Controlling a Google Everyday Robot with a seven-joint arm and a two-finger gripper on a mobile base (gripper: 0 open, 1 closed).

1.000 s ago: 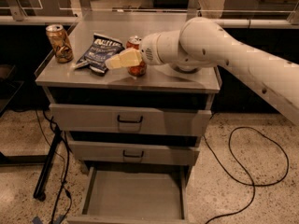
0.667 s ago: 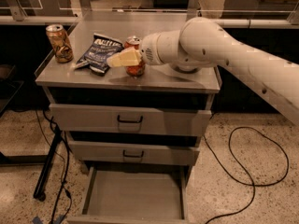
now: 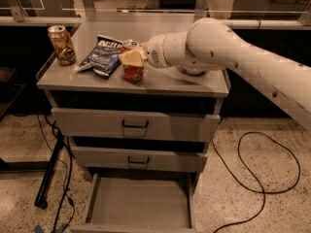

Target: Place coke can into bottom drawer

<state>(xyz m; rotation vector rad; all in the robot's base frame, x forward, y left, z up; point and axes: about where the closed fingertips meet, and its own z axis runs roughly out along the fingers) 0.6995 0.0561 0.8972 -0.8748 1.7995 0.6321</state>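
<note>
The coke can [image 3: 132,73] is red with a silver top and stands upright on the cabinet top, just right of a chip bag. My gripper [image 3: 131,58] reaches in from the right on a thick white arm. Its pale yellow finger [image 3: 130,58] lies across the can's upper front, so the gripper is closing around the can, which still rests on the top. The bottom drawer [image 3: 138,207] is pulled open at floor level; it is a wide shallow grey tray with nothing in it.
A gold-brown can [image 3: 61,45] stands at the top's left edge. A blue chip bag [image 3: 103,55] lies beside the coke can. Two upper drawers [image 3: 134,124] with black handles are shut. Black cables [image 3: 262,178] and a stand leg [image 3: 51,174] lie on the floor.
The yellow finger, which stuck out to the left past the can, now sits tighter over the can's front. The can has shifted a little to the left, and the arm has hardly moved.
</note>
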